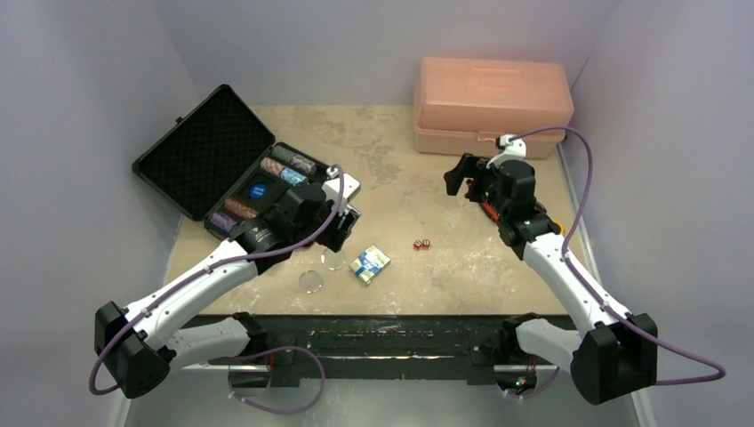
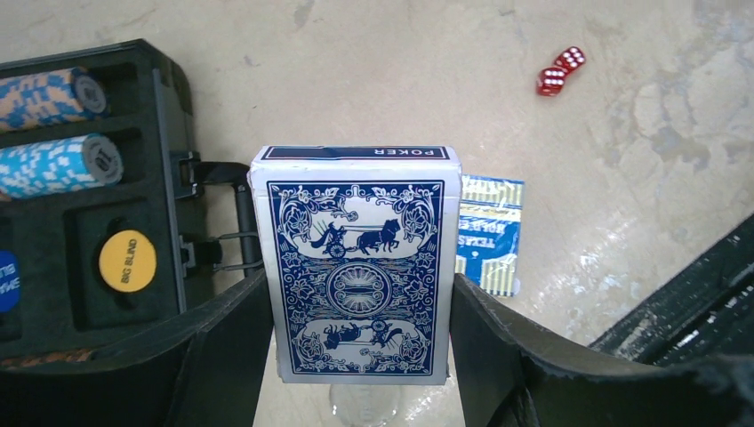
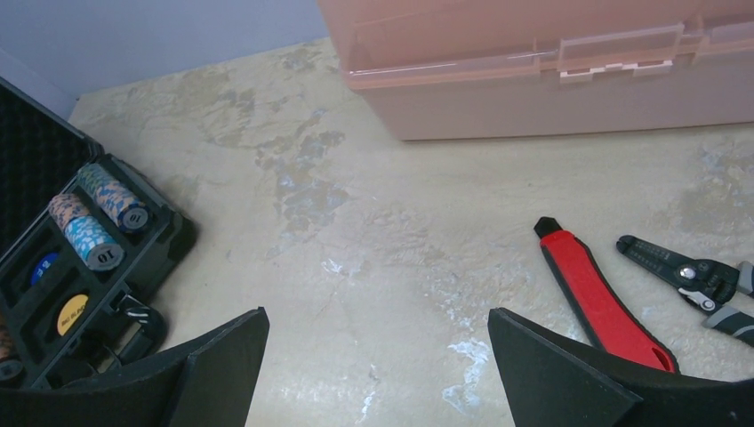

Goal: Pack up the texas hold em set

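The open black poker case lies at the left, with chip stacks, a yellow big blind button and a blue button in its slots. My left gripper is shut on a blue-backed deck of cards and holds it above the table beside the case's front edge. A blue and gold Texas Hold'em pack and two red dice lie on the table. My right gripper is open and empty above bare table, at the right in the top view.
A pink plastic box stands at the back right. A red utility knife and wire strippers lie by my right gripper. Two clear discs lie near the front under my left arm. A black rail runs along the near edge.
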`<action>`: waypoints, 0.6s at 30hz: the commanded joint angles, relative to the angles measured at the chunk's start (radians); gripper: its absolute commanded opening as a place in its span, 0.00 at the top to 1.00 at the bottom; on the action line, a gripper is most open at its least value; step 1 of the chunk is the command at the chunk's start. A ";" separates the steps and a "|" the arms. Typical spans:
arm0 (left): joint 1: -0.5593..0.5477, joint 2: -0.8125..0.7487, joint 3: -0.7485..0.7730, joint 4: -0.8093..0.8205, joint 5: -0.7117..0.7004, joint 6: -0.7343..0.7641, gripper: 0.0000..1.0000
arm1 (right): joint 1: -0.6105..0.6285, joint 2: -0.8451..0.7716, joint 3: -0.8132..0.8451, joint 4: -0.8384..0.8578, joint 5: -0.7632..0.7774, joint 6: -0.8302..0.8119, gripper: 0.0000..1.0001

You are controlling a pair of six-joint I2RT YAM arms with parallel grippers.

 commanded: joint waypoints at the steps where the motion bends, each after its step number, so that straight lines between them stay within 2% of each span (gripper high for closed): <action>1: 0.023 -0.015 0.041 0.054 -0.104 -0.074 1.00 | 0.002 -0.005 0.019 0.028 0.046 -0.010 0.01; 4: 0.037 -0.063 0.019 0.089 -0.032 -0.051 1.00 | 0.003 -0.007 0.021 0.028 0.025 -0.002 0.01; 8: 0.077 -0.062 0.044 0.053 -0.086 -0.029 1.00 | 0.003 -0.022 0.014 0.035 0.009 0.007 0.01; 12: 0.247 -0.019 0.113 -0.022 -0.038 -0.017 1.00 | 0.003 -0.039 -0.005 0.058 -0.017 0.023 0.01; 18: 0.309 0.035 0.178 -0.033 -0.136 0.102 1.00 | 0.003 -0.057 -0.014 0.061 -0.047 0.040 0.01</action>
